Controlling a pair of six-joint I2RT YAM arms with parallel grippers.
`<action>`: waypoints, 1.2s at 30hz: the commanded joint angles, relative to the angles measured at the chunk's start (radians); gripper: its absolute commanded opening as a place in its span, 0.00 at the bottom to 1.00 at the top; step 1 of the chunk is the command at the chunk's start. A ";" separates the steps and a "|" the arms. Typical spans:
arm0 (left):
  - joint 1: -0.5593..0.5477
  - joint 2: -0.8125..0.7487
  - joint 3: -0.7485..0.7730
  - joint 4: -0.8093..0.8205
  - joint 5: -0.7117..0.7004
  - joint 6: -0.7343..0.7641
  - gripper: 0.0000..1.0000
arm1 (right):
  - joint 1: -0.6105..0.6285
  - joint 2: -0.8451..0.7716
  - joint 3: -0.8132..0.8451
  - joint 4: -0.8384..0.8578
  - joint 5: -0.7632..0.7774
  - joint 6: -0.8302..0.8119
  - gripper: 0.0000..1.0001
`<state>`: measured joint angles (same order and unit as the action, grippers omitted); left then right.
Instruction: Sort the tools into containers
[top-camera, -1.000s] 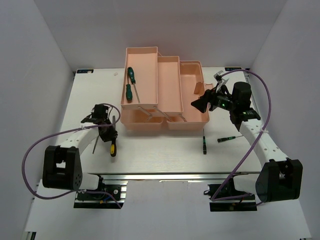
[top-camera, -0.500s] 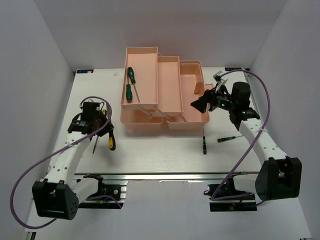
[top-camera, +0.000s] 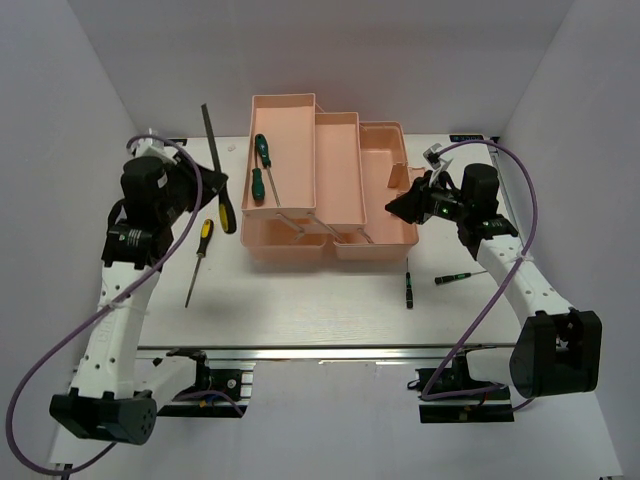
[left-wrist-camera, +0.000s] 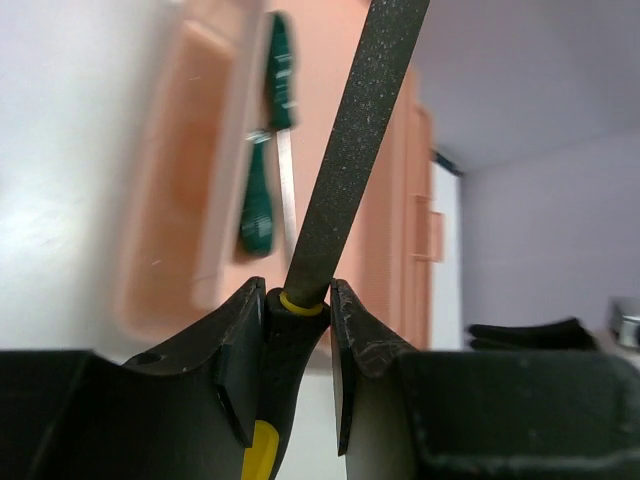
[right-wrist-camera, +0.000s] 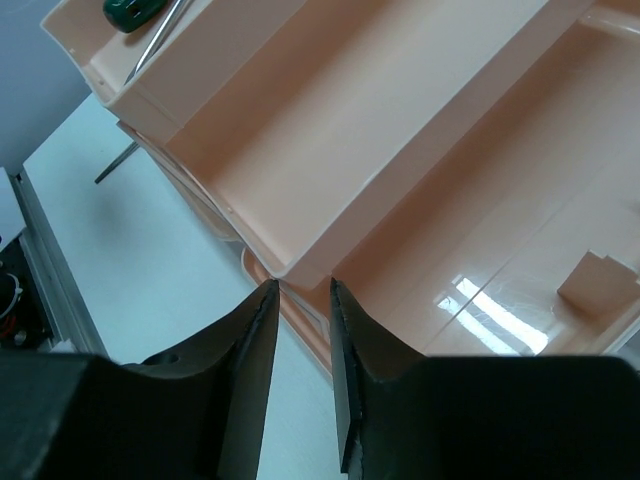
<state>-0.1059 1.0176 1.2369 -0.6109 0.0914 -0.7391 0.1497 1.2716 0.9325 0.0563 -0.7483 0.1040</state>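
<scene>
My left gripper (top-camera: 222, 196) is shut on the black-and-yellow handle of a tool with a long rough dark shaft (top-camera: 210, 135), held up in the air left of the pink toolbox (top-camera: 335, 170). In the left wrist view the gripper (left-wrist-camera: 297, 300) clamps the handle and the shaft (left-wrist-camera: 350, 150) points up. Two green-handled screwdrivers (top-camera: 259, 168) lie in the toolbox's left tray. A yellow-and-black screwdriver (top-camera: 199, 252) lies on the table. My right gripper (top-camera: 400, 210) hovers at the toolbox's right tray, jaws narrowly open, nothing between them (right-wrist-camera: 300, 290).
Two small precision screwdrivers (top-camera: 408, 288) (top-camera: 459, 277) lie on the white table in front of the toolbox, by the right arm. White walls close in the left, right and back. The toolbox's middle tray (right-wrist-camera: 330, 130) and right tray hold no tools.
The left arm has lifted the rough-shafted tool off the table and swung it up and back, beside the toolbox's left tray. The right gripper's jaws have narrowed; that arm stayed put.
</scene>
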 joint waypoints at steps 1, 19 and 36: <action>-0.009 0.076 0.079 0.215 0.177 -0.032 0.00 | -0.006 -0.006 0.028 0.028 -0.025 -0.006 0.32; -0.370 0.752 0.593 0.367 0.105 -0.039 0.00 | -0.007 -0.081 -0.012 0.007 0.049 -0.018 0.38; -0.422 0.957 0.829 0.165 -0.007 0.014 0.48 | -0.007 -0.104 -0.046 0.010 0.078 -0.020 0.52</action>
<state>-0.5209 2.0090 2.0125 -0.4458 0.0986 -0.7403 0.1490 1.1866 0.8860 0.0486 -0.6765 0.0940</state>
